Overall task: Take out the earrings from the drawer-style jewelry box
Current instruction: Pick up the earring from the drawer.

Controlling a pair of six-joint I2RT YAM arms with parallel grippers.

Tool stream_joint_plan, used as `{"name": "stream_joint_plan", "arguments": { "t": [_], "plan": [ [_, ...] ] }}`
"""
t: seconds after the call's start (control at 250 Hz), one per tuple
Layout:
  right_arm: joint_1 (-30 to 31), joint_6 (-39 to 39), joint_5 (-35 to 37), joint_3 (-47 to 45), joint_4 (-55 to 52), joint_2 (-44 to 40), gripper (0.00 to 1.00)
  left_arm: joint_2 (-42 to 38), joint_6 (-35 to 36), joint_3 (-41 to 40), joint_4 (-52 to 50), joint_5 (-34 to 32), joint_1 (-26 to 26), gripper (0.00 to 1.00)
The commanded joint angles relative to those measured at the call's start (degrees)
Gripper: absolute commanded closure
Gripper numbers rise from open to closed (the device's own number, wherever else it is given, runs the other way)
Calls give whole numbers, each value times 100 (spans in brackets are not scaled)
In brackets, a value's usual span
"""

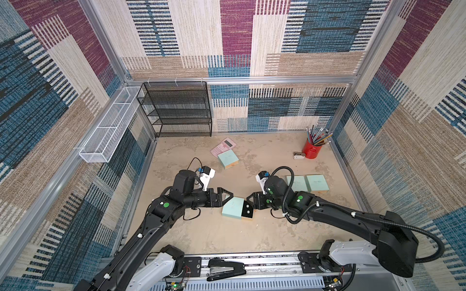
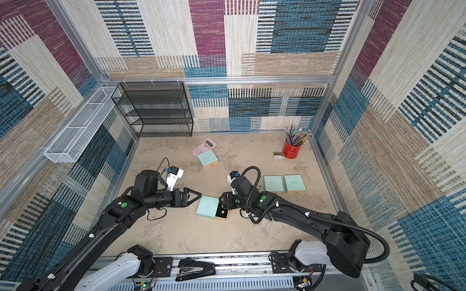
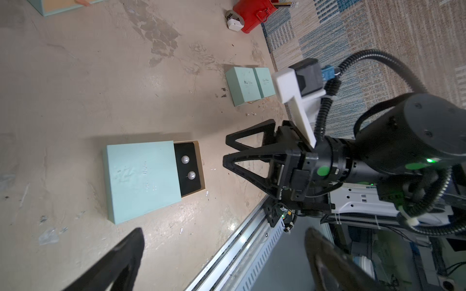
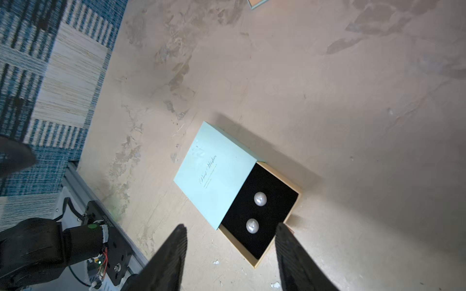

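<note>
The left gripper (image 1: 228,197) hovers just beside the left far corner of the box (image 1: 233,206), with its jaws spread wide and nothing between them. The box lies near the middle of the worktop (image 1: 201,231), with its mint sleeve on the left. Its drawer (image 4: 295,201) is pulled out to the right by about half. On the black pad of the drawer sit the two earrings (image 4: 259,199), round and pearly, one near and one farther. Both are uncovered by the sleeve.

The right gripper (image 3: 225,148) is close to the right edge of the drawer but not touching it. Its jaws stand partly apart and are empty.

The drawer seems open enough, so the step in hand is probably to pick the first earring. The right gripper should come from above, with one finger on each side of a single pearl, and close gently, because the round surface may slip out. The posts are likely pushed into the pad, so the pull should go straight up. The box looks light and could rise together with the earring. It would help if the left gripper presses the sleeve down during this pull.
</note>
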Motion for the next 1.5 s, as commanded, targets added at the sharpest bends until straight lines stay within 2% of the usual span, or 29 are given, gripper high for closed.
{"name": "stream_joint_plan", "arguments": {
  "t": [0.0,0.144,0.32,0.42,1.048,1.495],
  "plan": [
    [117,-104,264,282,-199,437,44,-92,655,242,-696,-180,3,2],
    [187,-78,426,555,-466,933,51,-209,922,157,-815,-455,16,2],
    [199,-51,570,671,-531,1166,53,-98,887,163,-755,-205,48,2],
    [207,-80,473,691,-458,1329,59,-64,889,162,-739,-100,69,1],
    [221,-24,383,604,-164,1791,66,-123,831,77,-582,-20,153,1],
    [364,34,805,804,-392,2075,73,-122,803,63,-571,-46,181,2]
  ]
}}
